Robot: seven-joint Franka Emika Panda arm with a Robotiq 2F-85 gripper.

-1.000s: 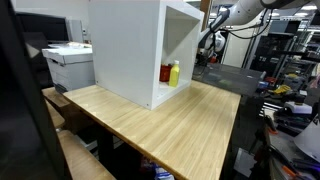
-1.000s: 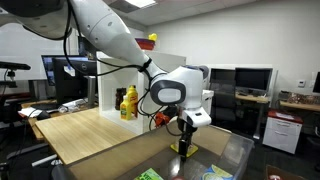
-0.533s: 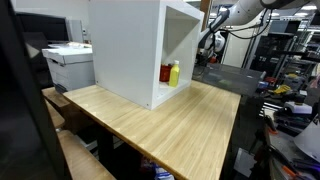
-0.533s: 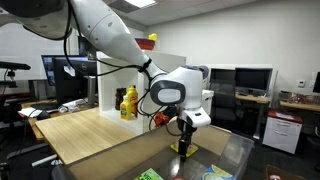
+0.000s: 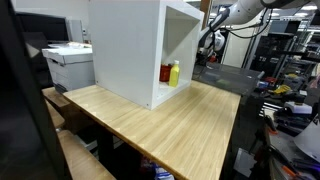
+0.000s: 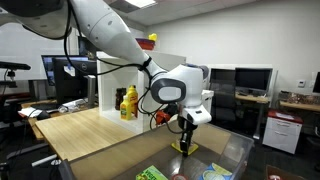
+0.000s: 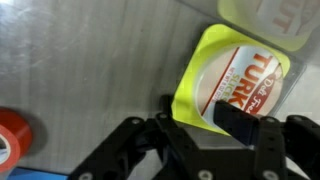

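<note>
A yellow packet (image 7: 235, 65) with a round white label in red letters lies on a grey metal surface (image 7: 90, 60). In the wrist view my gripper (image 7: 203, 118) has one finger at the packet's yellow edge and the other finger pad (image 7: 236, 120) on its label, with the packet's lower end between them. In an exterior view the gripper (image 6: 184, 145) points straight down at the end of the white arm (image 6: 120, 40), with the yellow packet (image 6: 186, 150) at its tips. In the other exterior view the arm (image 5: 230, 15) shows only far back and the gripper is hidden.
A red round thing (image 7: 12, 135) lies left of the gripper and another yellow packet (image 7: 265, 15) lies beyond the packet. A white cabinet (image 5: 140, 45) on the wooden table (image 5: 170, 125) holds a yellow bottle (image 5: 174, 73) and a red one (image 5: 166, 74). A green packet lies nearby.
The fingers have begun to close on the yellow packet. The arm has hardly moved.
</note>
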